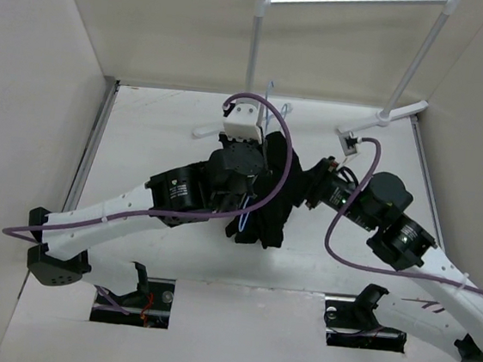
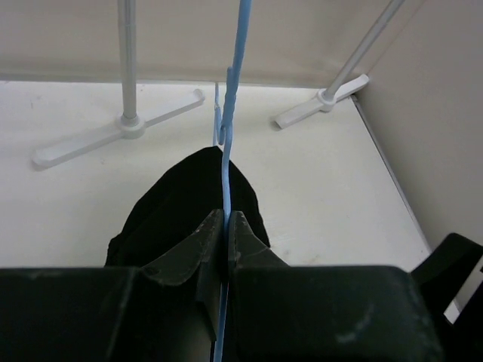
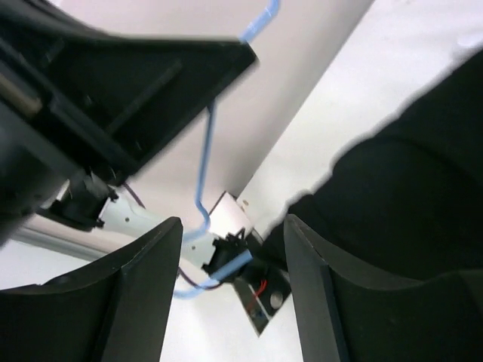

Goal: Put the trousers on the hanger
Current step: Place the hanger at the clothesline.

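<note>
The black trousers (image 1: 275,204) hang in the air above mid table between my two arms. The hanger (image 1: 270,91) is a thin light-blue wire; part of it also shows below the trousers. My left gripper (image 1: 260,151) is shut on the hanger wire. In the left wrist view the fingers (image 2: 226,219) pinch the wire (image 2: 230,113), which rises upright over the trousers (image 2: 189,192). My right gripper (image 1: 310,186) is open and empty beside the trousers' right edge. In the right wrist view (image 3: 234,222) the trousers (image 3: 411,204) are just right of its right finger, and the hanger wire (image 3: 204,162) hangs beyond.
A white tubular garment rack (image 1: 256,44) stands at the back, its flat feet (image 2: 113,136) on the table behind the trousers. The enclosure walls close in on the left, right and back. Two slots (image 1: 134,295) sit in the near edge by the arm bases.
</note>
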Controlling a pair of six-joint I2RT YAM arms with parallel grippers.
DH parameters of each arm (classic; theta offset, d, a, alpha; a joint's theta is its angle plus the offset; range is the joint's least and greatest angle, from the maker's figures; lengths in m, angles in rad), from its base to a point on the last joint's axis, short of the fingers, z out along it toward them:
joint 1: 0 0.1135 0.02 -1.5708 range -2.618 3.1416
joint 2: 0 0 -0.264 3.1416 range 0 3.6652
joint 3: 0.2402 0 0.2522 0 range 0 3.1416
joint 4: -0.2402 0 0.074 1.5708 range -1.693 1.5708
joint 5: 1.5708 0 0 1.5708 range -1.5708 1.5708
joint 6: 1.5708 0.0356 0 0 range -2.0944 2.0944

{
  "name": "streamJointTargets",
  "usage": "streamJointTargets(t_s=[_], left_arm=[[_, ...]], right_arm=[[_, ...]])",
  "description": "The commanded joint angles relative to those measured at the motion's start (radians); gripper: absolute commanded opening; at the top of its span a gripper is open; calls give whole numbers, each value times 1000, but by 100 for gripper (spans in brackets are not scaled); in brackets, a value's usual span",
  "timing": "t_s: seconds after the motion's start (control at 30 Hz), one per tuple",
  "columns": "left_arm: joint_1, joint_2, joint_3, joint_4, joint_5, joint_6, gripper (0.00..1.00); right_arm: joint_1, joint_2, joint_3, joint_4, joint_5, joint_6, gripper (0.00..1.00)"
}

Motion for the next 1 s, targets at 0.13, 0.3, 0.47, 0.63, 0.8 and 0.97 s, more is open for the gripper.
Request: streamJointTargets(t_s=[0.13, 0.3, 0.47, 0.63, 0.8, 0.97], left_arm=[[-12, 5, 56, 124, -3, 41, 0], [-15, 0, 53, 141, -4, 41, 0], [-12, -1, 38, 149, -7, 41, 0], [-6, -9, 15, 164, -10, 38, 1], [-1, -38, -25, 184, -18, 29, 8], [15, -119, -114, 279, -21, 18, 28]], right_arm=[[37, 145, 110, 166, 11, -49, 62], [85, 203, 100, 189, 5, -50, 52], [120, 217, 83, 240, 10, -35, 35], [132, 225, 75, 249, 23, -16, 12], [126, 191, 58, 254, 42, 2, 5], [63, 177, 69, 254, 4, 8, 2]])
